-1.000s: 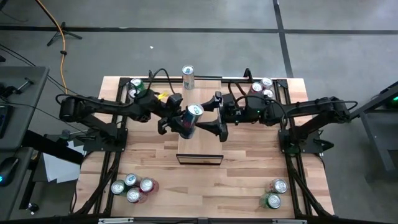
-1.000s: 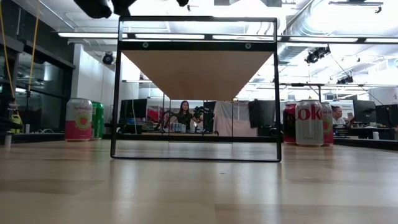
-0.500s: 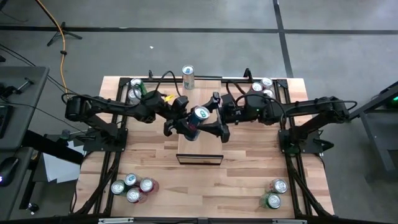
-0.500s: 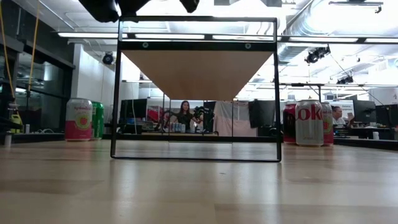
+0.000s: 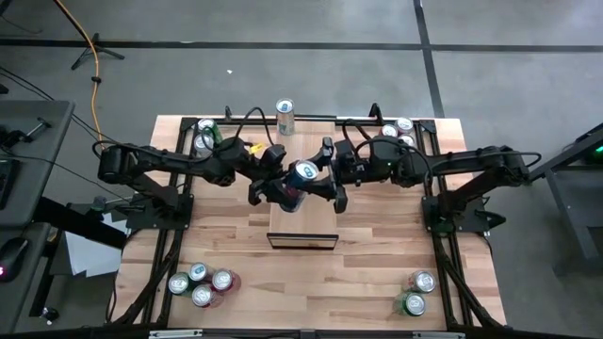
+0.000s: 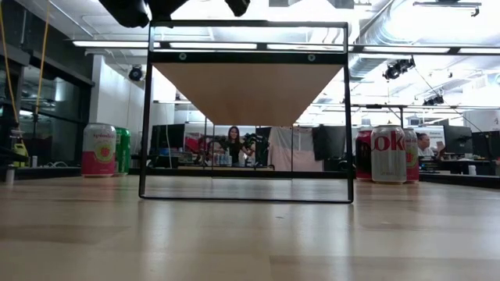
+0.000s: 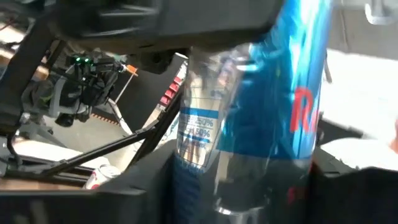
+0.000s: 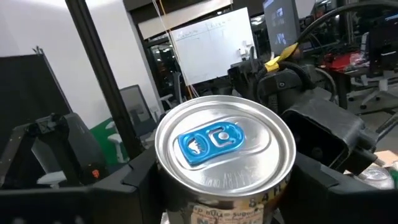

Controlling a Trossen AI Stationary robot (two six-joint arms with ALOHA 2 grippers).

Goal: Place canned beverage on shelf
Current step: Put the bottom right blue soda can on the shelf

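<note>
A slim blue-and-silver canned beverage point(image 5: 300, 177) hangs tilted above the shelf point(image 5: 301, 218), a pale wooden panel with a dark frame point(image 5: 301, 241) at its near end. My left gripper point(image 5: 281, 191) reaches it from the left and my right gripper point(image 5: 326, 185) from the right. Both are shut on it. The right wrist view looks onto its silver lid with a blue tab point(image 8: 210, 140). The low view shows the shelf's underside point(image 6: 248, 90) raised on the frame. My left gripper has the can's lower body point(image 7: 249, 180) between its two fingers, coming about level from the table's left. The can leans, its top toward the right arm, clear of the shelf. My right gripper has the can's upper wall point(image 8: 177, 208), just below the rim, between its two fingers point(image 8: 140, 186). It comes about level from the table's right, with the lid above the fingers.
A silver can point(image 5: 285, 116) stands at the shelf's far end. Groups of cans stand at the far left point(image 5: 203, 132), far right point(image 5: 397, 130), near left point(image 5: 201, 283) and near right point(image 5: 415, 292) of the tabletop. Dark arm bases flank the shelf.
My left gripper has carried the can a little toward the table's right, in between the right gripper's fingers, and the can now stands steeper. The right gripper's fingers have drawn together onto the can.
</note>
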